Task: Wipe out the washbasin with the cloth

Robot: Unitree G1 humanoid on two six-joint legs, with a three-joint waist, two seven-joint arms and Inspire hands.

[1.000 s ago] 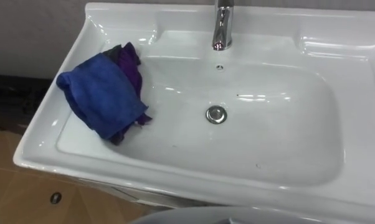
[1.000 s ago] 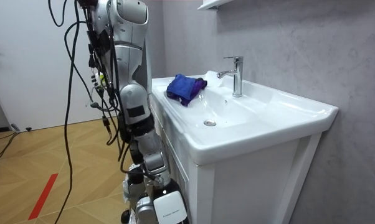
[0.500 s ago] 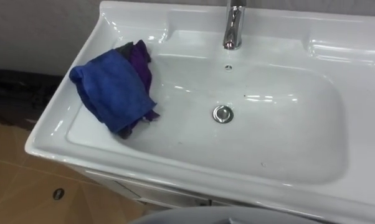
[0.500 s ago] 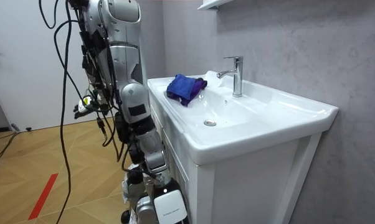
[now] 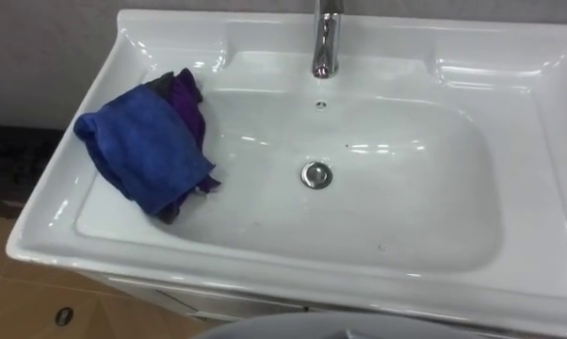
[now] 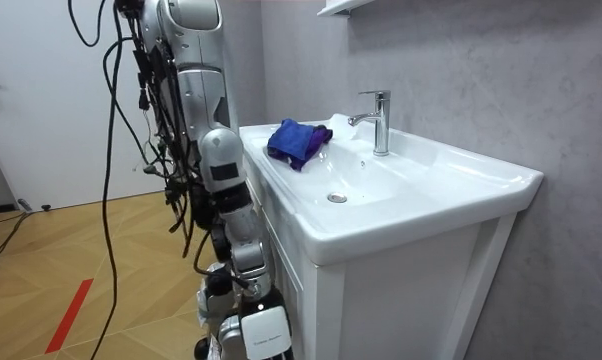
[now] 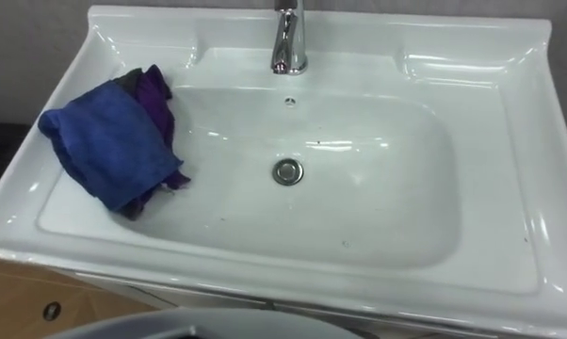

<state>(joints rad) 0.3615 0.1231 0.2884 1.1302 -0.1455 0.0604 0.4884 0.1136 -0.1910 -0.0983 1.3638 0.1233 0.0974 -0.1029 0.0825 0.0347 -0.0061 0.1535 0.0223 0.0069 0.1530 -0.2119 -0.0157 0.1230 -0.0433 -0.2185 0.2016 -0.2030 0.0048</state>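
A crumpled blue terry cloth (image 5: 142, 155) with purple folds drapes the left slope of the glossy white rectangular basin (image 5: 406, 235), apart from the round chrome drain (image 5: 315, 174). The right hand (image 6: 226, 318) hangs beside the white cabinet (image 6: 381, 300); whether it is open or closed cannot be told.

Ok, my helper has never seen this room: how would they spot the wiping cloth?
Find the white basin beneath the chrome tap. At its left end a crumpled cloth lies over the rim and inner slope. It is blue with purple folds, the only soft, coloured thing there.
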